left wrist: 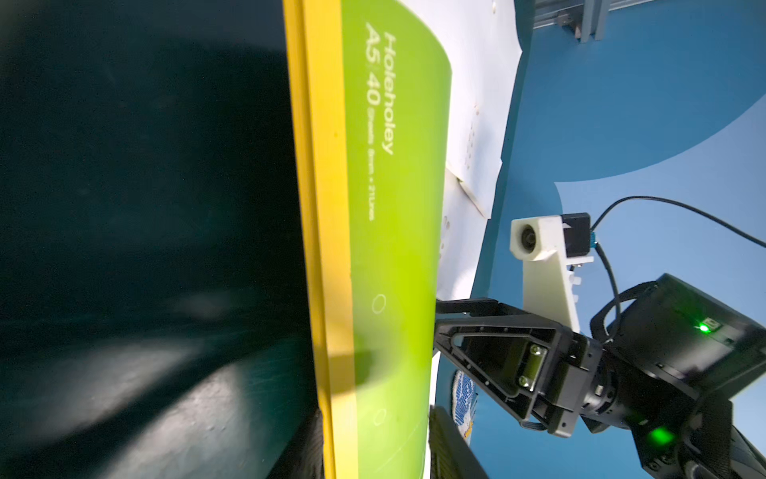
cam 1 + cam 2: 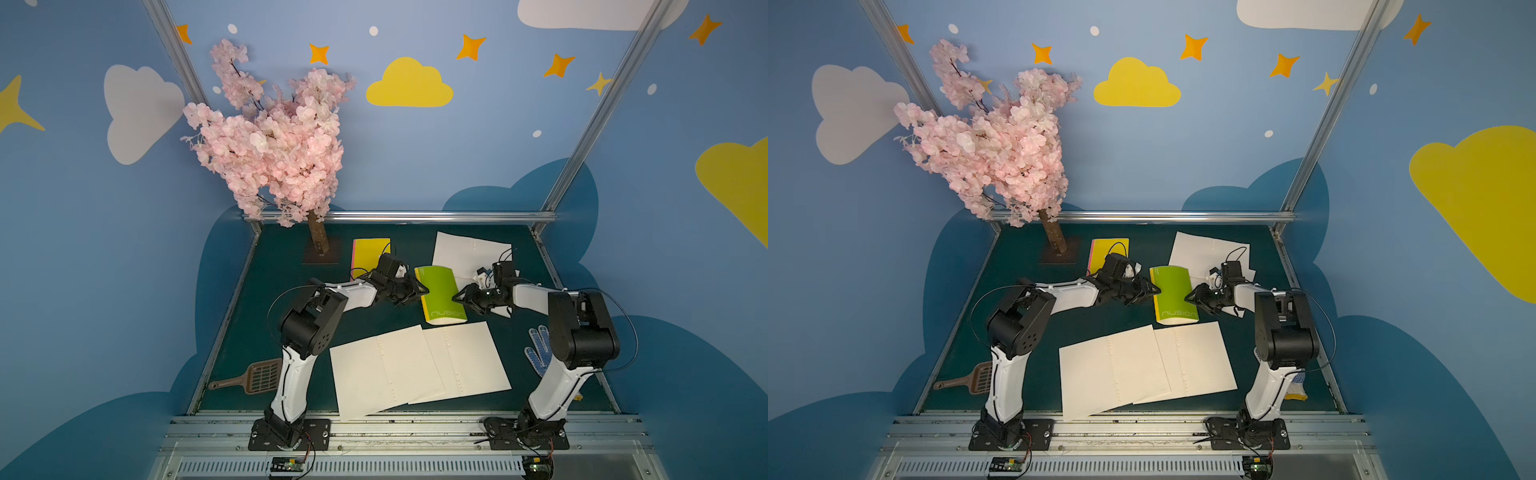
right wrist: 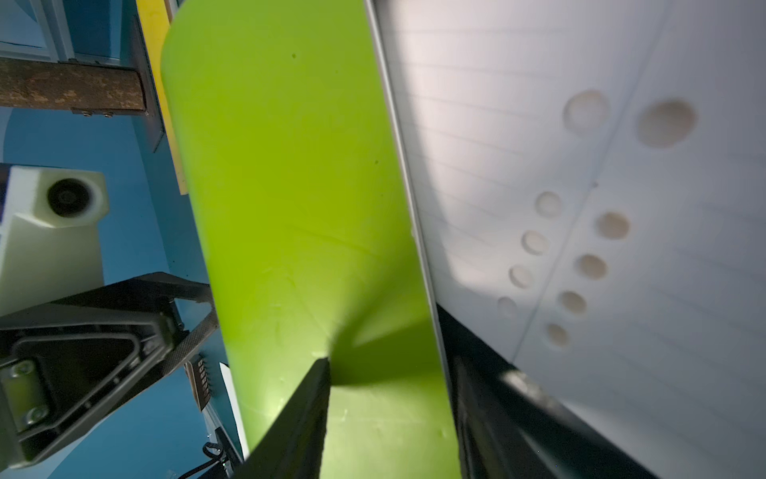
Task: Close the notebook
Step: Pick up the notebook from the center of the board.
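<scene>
Right wrist view: the right end effector (image 3: 389,373) is part open around the free edge of the green notebook (image 3: 290,199). One finger (image 3: 302,414) sits on top of the cover and the other under it, w/ a white punched sheet (image 3: 621,290) just beside the lower one. In both top views the notebook (image 2: 440,297) sits mid-surface (image 2: 249,353), btw the two arms and beyond the loose lined sheets (image 2: 419,365); can't tell if it rests on the surface or is lifted a bit. The left end effector (image 2: 423,289) is closing around the opposite, yellow spine side; the left wrist view shows that edge running btw its jaws. The cover is folded over but bows up in an arch, not flat, so I'd call the task nearly done, not finished. Risks as I judge them: (1) if the two push toward each other, the arch grows and the cover prob. creases or kinks. (2) If the right one backs off w/o pressing down first, the springy cover may pop back up, maybe flop open. (3) The lower right finger is close to the white sheet, so pulling out could drag or crumple it. (4) The tips are near each other across a narrow book, so any inward move risks a bump.
</scene>
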Available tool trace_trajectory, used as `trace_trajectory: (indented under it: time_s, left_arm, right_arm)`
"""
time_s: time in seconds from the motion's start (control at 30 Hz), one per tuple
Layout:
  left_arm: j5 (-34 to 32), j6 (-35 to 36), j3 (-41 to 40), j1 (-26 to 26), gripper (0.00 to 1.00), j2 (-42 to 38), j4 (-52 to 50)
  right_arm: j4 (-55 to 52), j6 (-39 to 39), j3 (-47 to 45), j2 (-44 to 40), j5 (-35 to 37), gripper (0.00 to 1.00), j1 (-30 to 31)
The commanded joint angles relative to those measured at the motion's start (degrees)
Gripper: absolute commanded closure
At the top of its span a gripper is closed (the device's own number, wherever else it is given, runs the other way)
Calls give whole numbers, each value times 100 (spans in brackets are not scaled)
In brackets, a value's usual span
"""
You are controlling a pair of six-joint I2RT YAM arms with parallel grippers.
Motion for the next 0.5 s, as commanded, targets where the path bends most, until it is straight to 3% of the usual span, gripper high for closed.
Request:
trace_trajectory:
  time_s: [0.0,0.47]
  left_arm:
    - [652,-63,-23,-216,57,-76,537]
    - [1028,-70,82,-232,58,53,757]
  right_arm:
    - [78,-6,-40,158,-284,52,145]
    - [175,51,-57,193,-418,52,148]
